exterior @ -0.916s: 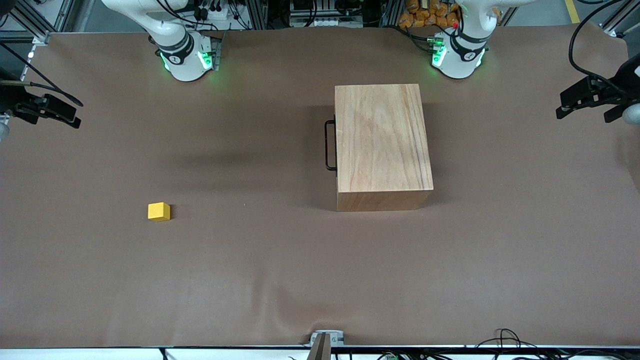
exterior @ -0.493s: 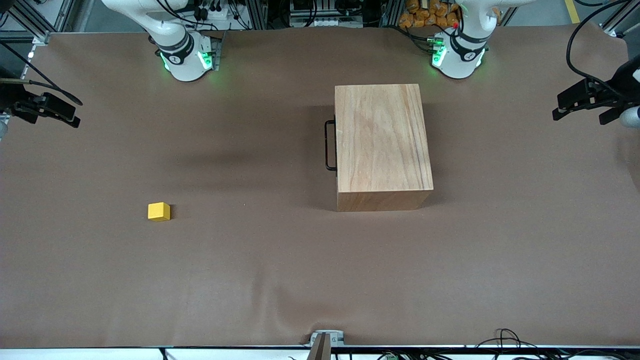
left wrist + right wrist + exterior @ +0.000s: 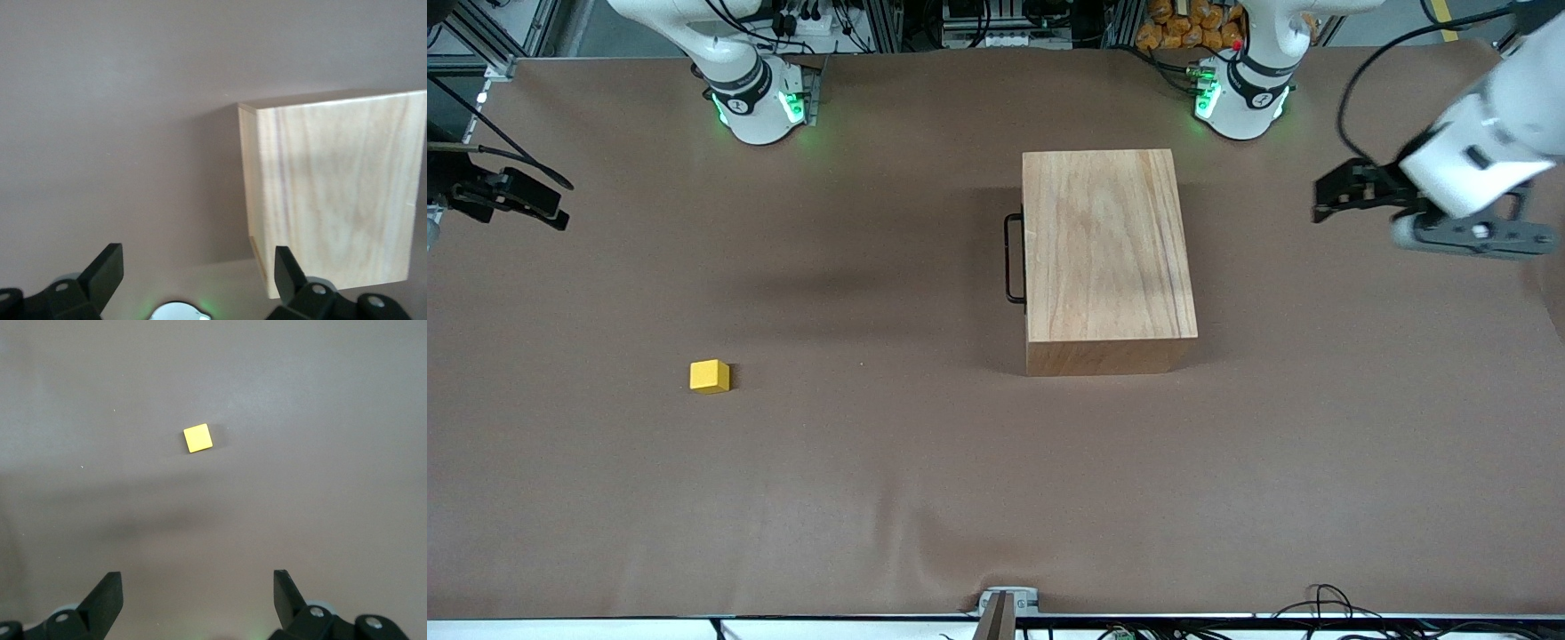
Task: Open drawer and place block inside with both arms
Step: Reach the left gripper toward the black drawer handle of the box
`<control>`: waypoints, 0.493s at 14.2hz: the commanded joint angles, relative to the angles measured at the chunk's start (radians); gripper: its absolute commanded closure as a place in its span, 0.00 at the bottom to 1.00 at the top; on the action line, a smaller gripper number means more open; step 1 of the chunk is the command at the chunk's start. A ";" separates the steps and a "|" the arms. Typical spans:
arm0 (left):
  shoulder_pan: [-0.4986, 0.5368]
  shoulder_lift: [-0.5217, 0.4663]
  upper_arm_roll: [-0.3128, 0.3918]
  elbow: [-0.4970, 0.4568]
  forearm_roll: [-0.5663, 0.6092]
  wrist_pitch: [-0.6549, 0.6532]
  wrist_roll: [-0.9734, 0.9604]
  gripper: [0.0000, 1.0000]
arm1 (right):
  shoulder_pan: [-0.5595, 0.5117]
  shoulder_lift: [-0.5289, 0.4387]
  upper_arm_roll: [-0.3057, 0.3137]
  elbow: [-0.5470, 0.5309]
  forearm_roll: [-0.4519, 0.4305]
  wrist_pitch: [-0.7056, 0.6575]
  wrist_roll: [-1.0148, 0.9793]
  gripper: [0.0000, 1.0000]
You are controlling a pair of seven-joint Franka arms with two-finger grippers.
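The large wooden box (image 3: 1107, 258) stands mid-table, toward the left arm's end. Its drawer is shut; only the black wire handle (image 3: 1010, 258) shows, on the side facing the right arm's end. The box also shows in the left wrist view (image 3: 333, 193). The small yellow block (image 3: 710, 376) lies on the mat toward the right arm's end, nearer the front camera; it also shows in the right wrist view (image 3: 198, 438). My left gripper (image 3: 1334, 197) is up in the air over the mat beside the box, open and empty. My right gripper (image 3: 538, 206) waits open and empty at the table's edge.
The brown mat (image 3: 925, 480) covers the whole table. The two green-lit arm bases (image 3: 760, 102) (image 3: 1240, 98) stand along the table edge farthest from the front camera. Cables and a small clamp (image 3: 1005, 604) sit at the nearest edge.
My left arm has swung in from the table's end toward the box; its gripper and white wrist now show fully. The right gripper, block and box have not moved.
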 commanded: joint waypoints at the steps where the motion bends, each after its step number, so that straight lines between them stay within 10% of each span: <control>1: -0.097 0.054 0.003 0.026 -0.010 0.000 -0.128 0.00 | 0.008 -0.009 -0.003 -0.012 -0.011 0.027 0.009 0.00; 7: -0.337 0.149 0.006 0.052 -0.008 0.113 -0.430 0.00 | 0.013 0.001 -0.003 -0.003 -0.011 0.024 0.005 0.00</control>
